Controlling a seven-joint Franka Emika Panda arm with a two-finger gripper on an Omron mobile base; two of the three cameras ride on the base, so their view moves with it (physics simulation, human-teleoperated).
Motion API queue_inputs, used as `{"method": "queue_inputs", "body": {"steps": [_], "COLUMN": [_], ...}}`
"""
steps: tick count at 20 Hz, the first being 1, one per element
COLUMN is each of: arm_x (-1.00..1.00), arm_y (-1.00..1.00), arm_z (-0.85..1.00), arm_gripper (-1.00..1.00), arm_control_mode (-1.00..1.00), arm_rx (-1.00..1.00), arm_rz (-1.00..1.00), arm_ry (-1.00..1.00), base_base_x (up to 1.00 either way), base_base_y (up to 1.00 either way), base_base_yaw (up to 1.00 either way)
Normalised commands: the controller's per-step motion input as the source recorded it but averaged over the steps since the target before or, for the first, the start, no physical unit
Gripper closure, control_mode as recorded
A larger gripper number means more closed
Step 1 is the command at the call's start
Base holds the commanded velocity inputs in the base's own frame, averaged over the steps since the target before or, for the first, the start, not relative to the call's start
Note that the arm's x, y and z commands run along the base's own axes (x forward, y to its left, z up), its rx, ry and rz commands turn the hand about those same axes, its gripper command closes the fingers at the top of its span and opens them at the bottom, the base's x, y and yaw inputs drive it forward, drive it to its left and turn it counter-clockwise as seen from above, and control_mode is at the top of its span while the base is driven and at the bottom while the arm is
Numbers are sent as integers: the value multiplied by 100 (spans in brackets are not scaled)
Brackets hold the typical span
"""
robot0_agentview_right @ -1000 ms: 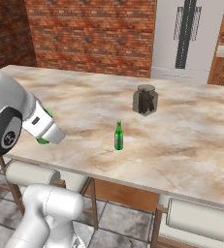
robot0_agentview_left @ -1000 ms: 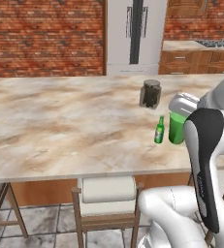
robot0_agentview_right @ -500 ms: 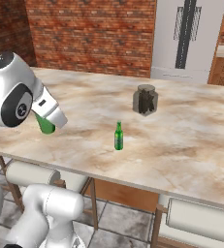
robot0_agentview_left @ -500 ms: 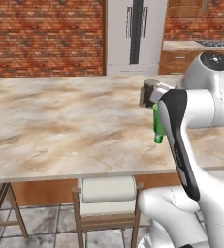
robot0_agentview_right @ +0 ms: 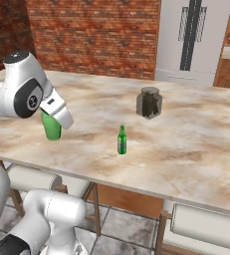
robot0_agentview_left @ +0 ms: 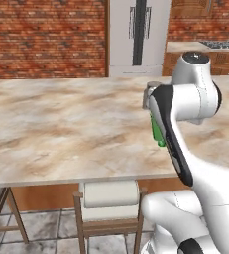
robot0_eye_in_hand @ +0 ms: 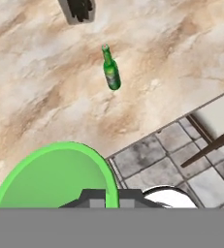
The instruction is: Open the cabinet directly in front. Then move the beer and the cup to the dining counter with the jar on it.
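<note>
Ok so over the last second I've lifted the arm a little, still out near the counter's front edge, and the cup [robot0_agentview_right: 51,126] came along with it, so the carry is basically at the drop-off stage now. From the right base cam the end effector [robot0_agentview_right: 57,113] is clenched on the cup, holding it just above the marbled top near the front edge. In the hand cam the cup's green rim [robot0_eye_in_hand: 55,174] sits right at the bottom, with the counter edge and floor tiles beyond it, so I'd guess I'm still a bit close to the edge for comfort. The beer [robot0_agentview_right: 121,140] is already standing upright on the counter, between the cup and the jar [robot0_agentview_right: 149,102], and it hasn't budged while the arm came up. In the left cam the forearm covers most of the beer [robot0_agentview_left: 157,133], just a green sliver peeking out. So beer's done, cup's the last bit: I reckon I need to lower it, maybe nudge inward first, then let go. Main worry is clipping the beer with the elbow on the way out.
</note>
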Motion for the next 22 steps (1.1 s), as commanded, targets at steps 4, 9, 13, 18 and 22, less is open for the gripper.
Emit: {"method": "queue_inputs", "body": {"steps": [4,9,13,18,22], "arm_x": [1,4,13,23,28], "arm_y": [0,0,0,0,0], "arm_z": [-63,-44,-31,-24,-21], "arm_gripper": [100,100,100,100,100], "arm_control_mode": [-100,-100,-100,-100,-100], "arm_rx": [0,0,0,0,0], "arm_rz": [0,-1,-5,-3,0], "arm_ry": [4,-3,-16,-8,-1], "base_base_x": [0,0,0,0,0], "base_base_y": [0,0,0,0,0], "base_base_yaw": [0,0,0,0,0]}}
